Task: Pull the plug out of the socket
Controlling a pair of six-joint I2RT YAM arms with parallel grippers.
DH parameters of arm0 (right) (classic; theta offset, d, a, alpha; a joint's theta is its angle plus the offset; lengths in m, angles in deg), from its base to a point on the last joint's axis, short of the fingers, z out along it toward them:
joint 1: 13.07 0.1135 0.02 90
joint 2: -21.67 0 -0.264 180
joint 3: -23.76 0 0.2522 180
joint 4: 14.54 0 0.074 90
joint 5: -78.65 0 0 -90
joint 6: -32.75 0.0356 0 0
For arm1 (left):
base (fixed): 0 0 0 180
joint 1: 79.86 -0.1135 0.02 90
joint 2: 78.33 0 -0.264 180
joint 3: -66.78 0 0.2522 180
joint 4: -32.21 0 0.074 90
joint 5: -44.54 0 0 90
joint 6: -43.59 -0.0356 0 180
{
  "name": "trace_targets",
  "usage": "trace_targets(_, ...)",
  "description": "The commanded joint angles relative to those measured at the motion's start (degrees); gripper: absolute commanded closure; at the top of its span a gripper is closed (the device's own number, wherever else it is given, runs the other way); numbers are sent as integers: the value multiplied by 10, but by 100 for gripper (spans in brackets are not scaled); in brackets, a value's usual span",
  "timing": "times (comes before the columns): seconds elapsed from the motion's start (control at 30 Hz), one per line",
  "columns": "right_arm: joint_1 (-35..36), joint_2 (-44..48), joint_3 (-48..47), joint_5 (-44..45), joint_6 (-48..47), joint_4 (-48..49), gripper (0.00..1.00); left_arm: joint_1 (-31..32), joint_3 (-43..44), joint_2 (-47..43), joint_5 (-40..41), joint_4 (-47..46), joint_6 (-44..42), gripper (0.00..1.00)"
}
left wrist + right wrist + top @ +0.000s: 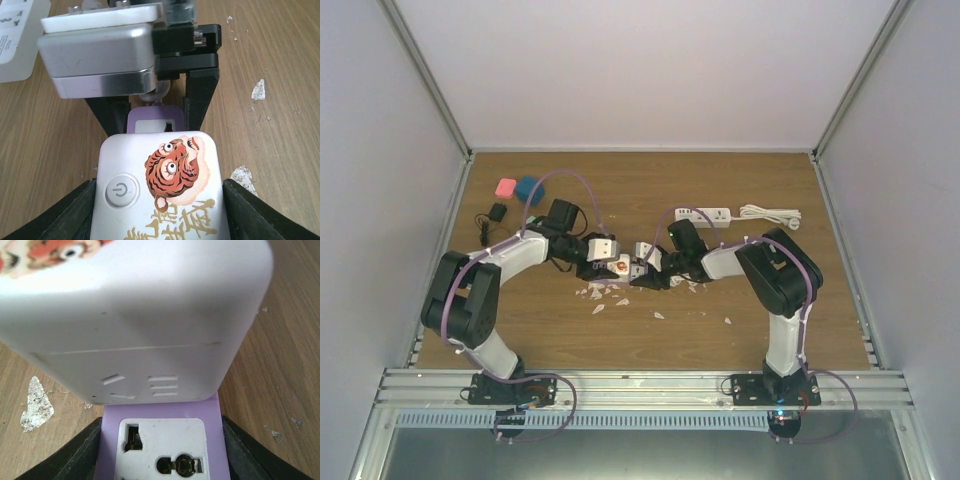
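A white cube socket (160,190) with a tiger print and a power button is clamped between my left gripper's (159,205) black fingers (75,215). It also shows in the top view (618,266) and the right wrist view (135,315). A purple plug adapter (160,440) with a white socket face sits tight against the cube's side, with no gap showing. My right gripper (162,452) is shut on the adapter's two sides. In the left wrist view the adapter (150,120) shows just beyond the cube. Both grippers (630,268) meet at the table's middle.
A white power strip (703,215) with a coiled cord (770,214) lies behind the right arm. A pink block (505,187), a blue block (527,189) and a black charger (497,212) lie at the back left. White flakes (610,300) litter the wooden table under the grippers.
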Motion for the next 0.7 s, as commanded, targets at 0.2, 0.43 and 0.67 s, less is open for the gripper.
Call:
trace_targets(0.2,-11,-38,-3,73,17,-41,88,-1,-21,-48,-39,-11,-2,69)
trace_targets(0.43,-11,-40,-6,74,16,-45,88,-30,33,-6,-106,31,45,69)
trace_targets(0.67,-10,-41,-7,76,16,-45,89,-14,-4,-46,-72,31,-11,69)
